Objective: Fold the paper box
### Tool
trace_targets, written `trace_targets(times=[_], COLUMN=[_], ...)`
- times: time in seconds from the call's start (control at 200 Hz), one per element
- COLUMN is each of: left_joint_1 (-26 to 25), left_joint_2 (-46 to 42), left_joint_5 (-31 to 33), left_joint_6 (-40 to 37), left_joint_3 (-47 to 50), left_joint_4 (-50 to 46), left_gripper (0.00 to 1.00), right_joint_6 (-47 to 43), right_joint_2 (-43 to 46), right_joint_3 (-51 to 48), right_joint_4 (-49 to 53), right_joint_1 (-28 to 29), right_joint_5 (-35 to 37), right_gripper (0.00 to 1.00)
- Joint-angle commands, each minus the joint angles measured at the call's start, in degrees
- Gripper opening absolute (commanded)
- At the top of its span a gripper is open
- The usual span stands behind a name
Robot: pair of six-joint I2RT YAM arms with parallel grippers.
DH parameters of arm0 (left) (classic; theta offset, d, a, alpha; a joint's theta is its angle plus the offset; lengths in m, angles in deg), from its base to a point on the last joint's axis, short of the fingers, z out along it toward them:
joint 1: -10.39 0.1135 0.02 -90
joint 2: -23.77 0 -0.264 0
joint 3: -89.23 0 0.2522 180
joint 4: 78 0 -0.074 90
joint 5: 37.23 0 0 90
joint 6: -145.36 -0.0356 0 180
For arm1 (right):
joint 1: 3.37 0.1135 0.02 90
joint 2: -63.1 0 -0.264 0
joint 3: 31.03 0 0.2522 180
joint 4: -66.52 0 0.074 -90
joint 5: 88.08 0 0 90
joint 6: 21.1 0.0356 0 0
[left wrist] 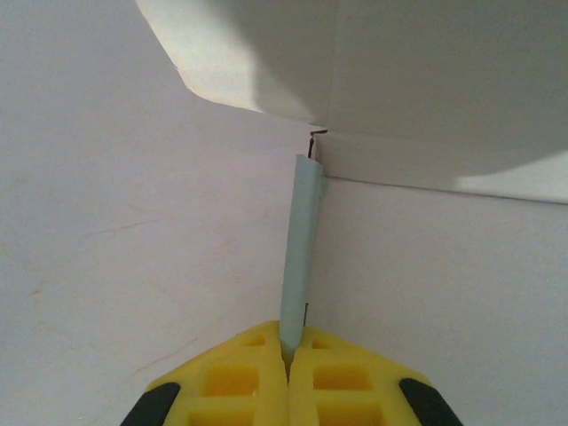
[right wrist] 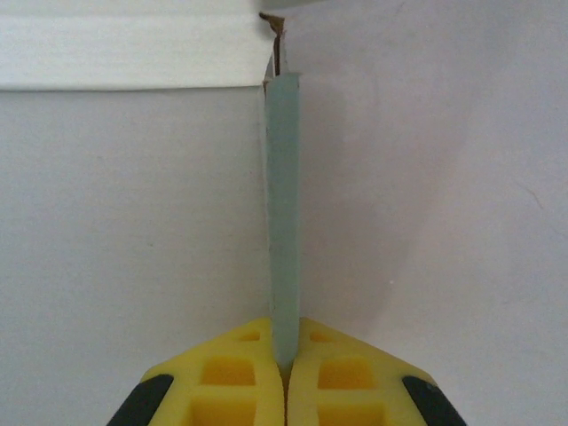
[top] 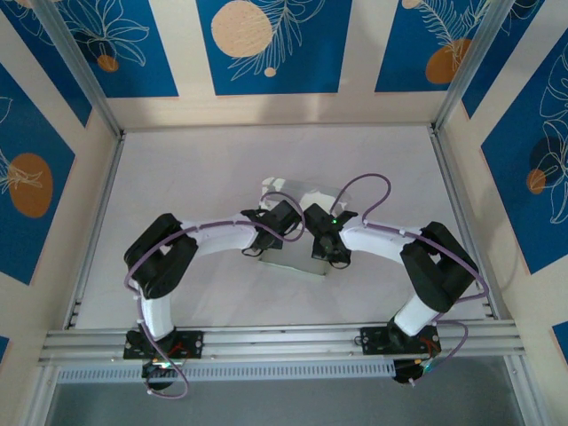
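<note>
Two card edges pinched.
My left gripper and right gripper were clamped tight on the paper box ahead; matched, level lifting seemed best.

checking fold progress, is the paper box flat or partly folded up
Partly folded: the left gripper and right gripper each pinch a side flap of the paper box standing upright.

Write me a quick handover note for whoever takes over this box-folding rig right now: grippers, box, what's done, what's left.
The left gripper is shut on a thin edge of the paper box.
The right gripper is shut on another thin edge of it.
The box lies in the middle of the table, between the two arms.
Done: both edges pinched.
Left: folding looks unfinished; a rounded flap stands untucked near the left gripper.
</note>
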State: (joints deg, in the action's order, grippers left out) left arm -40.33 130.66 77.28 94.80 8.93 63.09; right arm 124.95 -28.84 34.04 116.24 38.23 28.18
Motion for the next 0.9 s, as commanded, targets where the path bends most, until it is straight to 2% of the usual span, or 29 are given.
trace_targets(times=[0.0,0.14,0.225,0.28,0.35,0.4,0.52,0.585,0.73,0.895], left_joint_1=[-5.9,-5.9,-5.6,-5.2,-4.2,-3.5,-2.7,-2.6,-2.4,-2.0], left_joint_2=[4.9,4.9,2.8,0.7,-2.3,-4.5,-9.5,-11.7,-17.6,-25.7], left_joint_5=[-0.3,-0.4,1.6,2.9,3.5,3.5,3.6,3.7,3.1,2.4], left_joint_6=[3.8,4.4,4.0,3.4,2.9,2.3,0.1,-0.8,-3.0,-7.0], left_joint_3=[0.6,0.7,1.1,2.0,3.3,4.2,6.6,7.6,9.7,12.5], left_joint_4=[-0.3,-1.1,-2.4,-2.7,-2.8,-2.5,0.1,1.2,4.1,7.4], left_gripper=[0.0,0.0,0.1,0.17,0.34,0.44,0.62,0.65,0.71,0.73], right_joint_6=[1.1,1.1,0.4,-0.7,-2.0,-3.0,-5.3,-6.5,-9.1,-14.8], right_joint_2=[0.6,-0.1,1.7,3.5,6.1,7.7,10.1,11.4,15.4,23.6], right_joint_3=[0.9,0.4,0.1,-0.3,-0.7,-0.7,0.2,0.8,0.7,0.5], right_joint_4=[-5.4,-5.1,-4.0,-4.2,-4.6,-4.4,-3.5,-2.7,-2.1,-1.6], right_joint_1=[2.0,1.3,0.4,-0.7,-2.2,-2.9,-3.9,-4.2,-4.8,-5.0], right_joint_5=[-4.9,-5.1,-4.3,-4.8,-5.7,-5.7,-5.2,-4.5,-4.6,-5.3], right_gripper=[0.0,0.0,0.0,0.13,0.29,0.35,0.49,0.58,0.68,0.69])
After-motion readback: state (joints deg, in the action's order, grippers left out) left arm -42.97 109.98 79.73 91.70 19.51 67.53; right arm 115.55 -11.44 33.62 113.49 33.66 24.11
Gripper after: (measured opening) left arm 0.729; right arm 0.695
